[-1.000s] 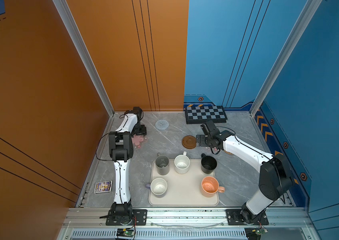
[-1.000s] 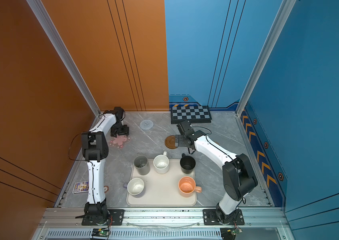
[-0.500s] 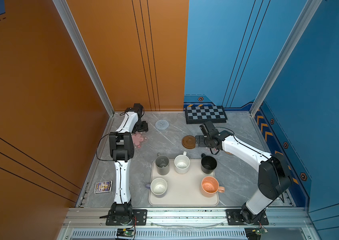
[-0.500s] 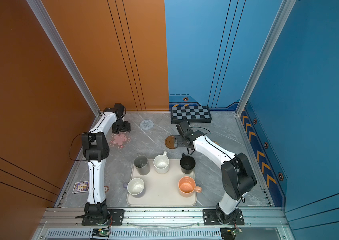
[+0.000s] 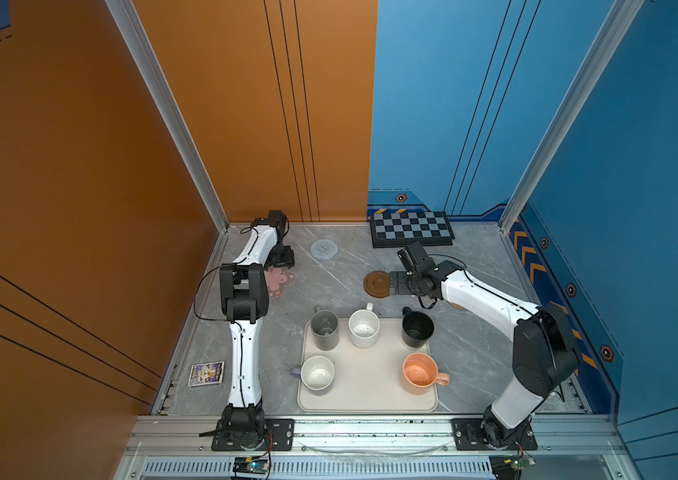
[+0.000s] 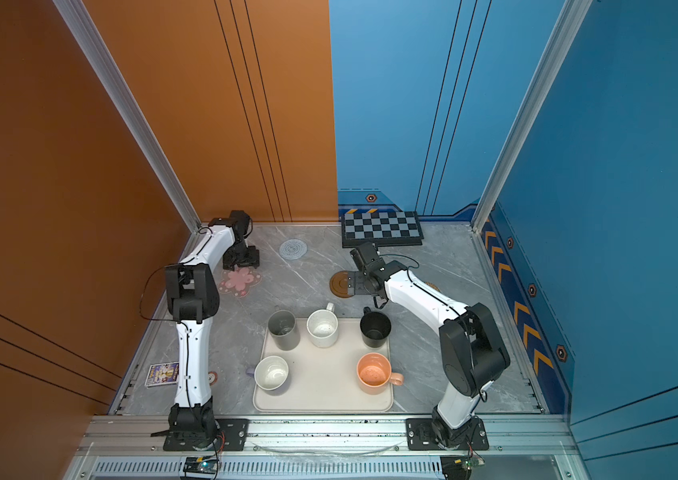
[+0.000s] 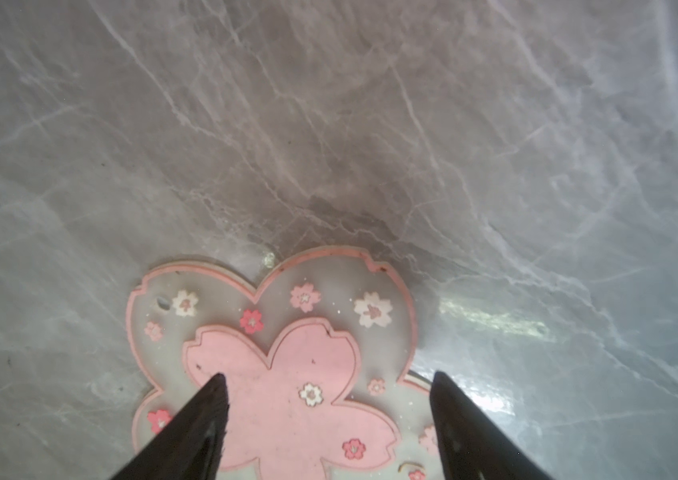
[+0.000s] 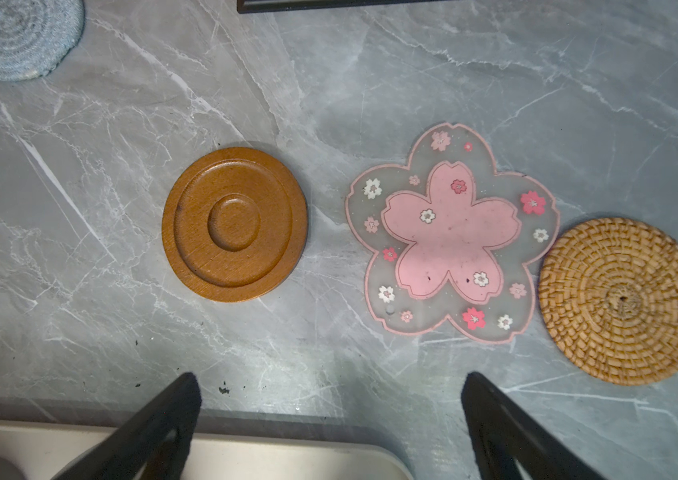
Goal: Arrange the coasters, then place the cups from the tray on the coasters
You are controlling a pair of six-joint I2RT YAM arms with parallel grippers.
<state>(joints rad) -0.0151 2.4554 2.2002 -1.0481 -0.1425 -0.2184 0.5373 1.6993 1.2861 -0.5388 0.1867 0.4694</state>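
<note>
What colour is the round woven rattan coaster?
Tan-gold woven rattan coaster; the right wrist view shows it best.

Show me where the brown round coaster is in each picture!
In a top view: the brown coaster lies mid-table, just behind the tray.
In a top view: same spot, behind the tray.
Left wrist: not in it.
Right wrist: beside the pink flower coaster.
Shared landmark: the blue-grey knitted coaster, absent only from the left wrist.

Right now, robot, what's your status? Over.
Left gripper open over pink flower coaster. Right gripper open, empty, by brown disc coaster. Five cups on tray. No obstruction seen.
</note>
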